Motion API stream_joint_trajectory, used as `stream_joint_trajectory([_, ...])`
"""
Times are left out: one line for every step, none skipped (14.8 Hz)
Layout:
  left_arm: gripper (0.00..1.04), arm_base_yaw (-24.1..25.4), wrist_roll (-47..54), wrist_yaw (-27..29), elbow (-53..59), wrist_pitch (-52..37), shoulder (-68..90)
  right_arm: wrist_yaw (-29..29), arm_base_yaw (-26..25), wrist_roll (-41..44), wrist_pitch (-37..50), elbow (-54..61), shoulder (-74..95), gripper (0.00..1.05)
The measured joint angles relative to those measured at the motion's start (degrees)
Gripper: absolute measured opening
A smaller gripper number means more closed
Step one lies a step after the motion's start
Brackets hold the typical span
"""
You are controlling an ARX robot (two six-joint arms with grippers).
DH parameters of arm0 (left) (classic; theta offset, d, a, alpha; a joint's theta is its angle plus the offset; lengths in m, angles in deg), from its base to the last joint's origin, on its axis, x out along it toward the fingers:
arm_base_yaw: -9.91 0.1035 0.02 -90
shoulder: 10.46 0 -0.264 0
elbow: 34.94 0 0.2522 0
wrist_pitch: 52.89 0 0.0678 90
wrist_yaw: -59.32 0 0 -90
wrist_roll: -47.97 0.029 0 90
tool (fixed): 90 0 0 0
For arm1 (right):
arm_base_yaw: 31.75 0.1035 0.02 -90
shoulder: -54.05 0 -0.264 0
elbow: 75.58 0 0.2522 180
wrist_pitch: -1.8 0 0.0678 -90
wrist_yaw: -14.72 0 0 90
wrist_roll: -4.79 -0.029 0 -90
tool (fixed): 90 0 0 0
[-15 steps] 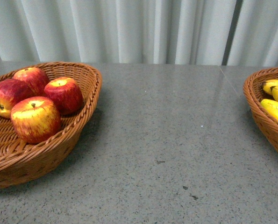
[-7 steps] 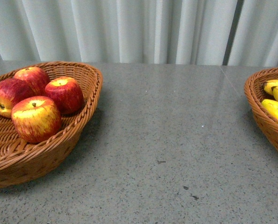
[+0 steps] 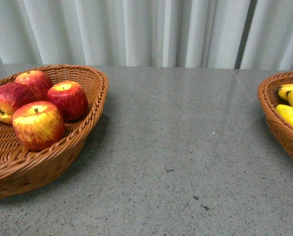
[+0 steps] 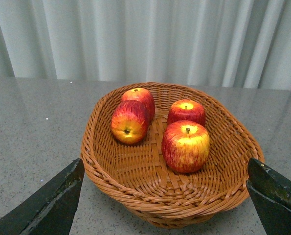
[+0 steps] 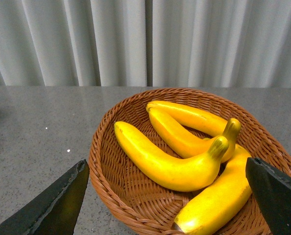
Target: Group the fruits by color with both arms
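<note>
— Pale pleated curtains [image 3: 136, 32] were seen behind a grey speckled desk [image 3: 185, 147]. What was laid out on it?

— Two wicker baskets were set well apart. In the left basket [image 3: 89, 118] four apples [image 3: 38, 125] were counted, red streaked with yellow, one of them tipped on its side. In the right basket [image 5: 106, 171] four bananas [image 5: 165, 164] were counted from the right wrist view; only three were partly shown at the edge of the front view.

— And the arms?

— Neither arm was shown in the front view. The left end effector [image 4: 160, 205] was held released, its two dark fingers [image 4: 47, 205] spread wide to either side of the apple basket, with nothing between them. The right end effector [image 5: 165, 205] was likewise held released and empty, its fingers [image 5: 52, 205] framing the banana basket.

— Which way did the fruit lie from each?

— The apples lay straight ahead of the left end effector, the bananas straight ahead of the right one, so each arm was judged nearer to its own colour. The long axes of the bananas ran slantwise across the gap of the right fingers, not in line with it.

— Was anything left unsorted?

— No loose fruit was seen on the bare desk between the baskets, so the sorting was judged complete or nearly so.
</note>
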Motion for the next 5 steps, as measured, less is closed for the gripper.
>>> stream_joint_trajectory([0.98, 0.0, 0.0, 0.0, 0.0, 0.0, 0.0, 0.0, 0.0, 0.0, 0.0, 0.0, 0.0, 0.97])
stream_joint_trajectory([0.98, 0.0, 0.0, 0.0, 0.0, 0.0, 0.0, 0.0, 0.0, 0.0, 0.0, 0.0, 0.0, 0.98])
stream_joint_trajectory([0.98, 0.0, 0.0, 0.0, 0.0, 0.0, 0.0, 0.0, 0.0, 0.0, 0.0, 0.0, 0.0, 0.98])
stream_joint_trajectory([0.98, 0.0, 0.0, 0.0, 0.0, 0.0, 0.0, 0.0, 0.0, 0.0, 0.0, 0.0, 0.0, 0.98])
stream_joint_trajectory([0.98, 0.0, 0.0, 0.0, 0.0, 0.0, 0.0, 0.0, 0.0, 0.0, 0.0, 0.0, 0.0, 0.98])
